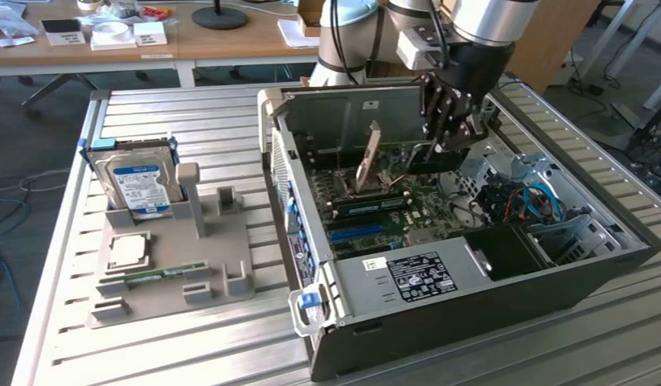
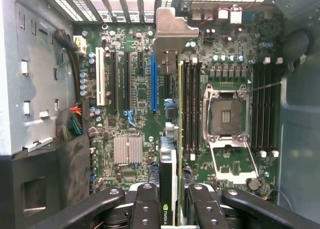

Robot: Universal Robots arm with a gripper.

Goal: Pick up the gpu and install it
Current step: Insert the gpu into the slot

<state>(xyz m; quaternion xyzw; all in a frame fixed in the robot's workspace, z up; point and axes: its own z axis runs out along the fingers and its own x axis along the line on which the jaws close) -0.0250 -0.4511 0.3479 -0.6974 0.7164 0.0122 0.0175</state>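
My gripper (image 1: 454,138) reaches down into the open computer case (image 1: 449,281) and is shut on the gpu (image 1: 414,161), a thin dark card held on edge above the motherboard (image 1: 384,213). Its grey metal end bracket (image 1: 368,157) points toward the case's rear wall. In the wrist view the gpu (image 2: 168,156) runs edge-on away from the gripper (image 2: 170,199), with the bracket (image 2: 172,31) at the rear slot openings. The card hangs just beside the blue expansion slot (image 2: 153,84); whether it touches the board I cannot tell.
On the exterior view's left, a grey holder (image 1: 202,265) carries a blue-labelled hard drive (image 1: 137,181), a processor (image 1: 127,251) and a green memory stick (image 1: 153,276). Memory slots (image 2: 192,104), the processor socket (image 2: 226,114) and a heatsink (image 2: 128,150) surround the card. Cables (image 1: 529,201) are bundled at the case's right end in the exterior view.
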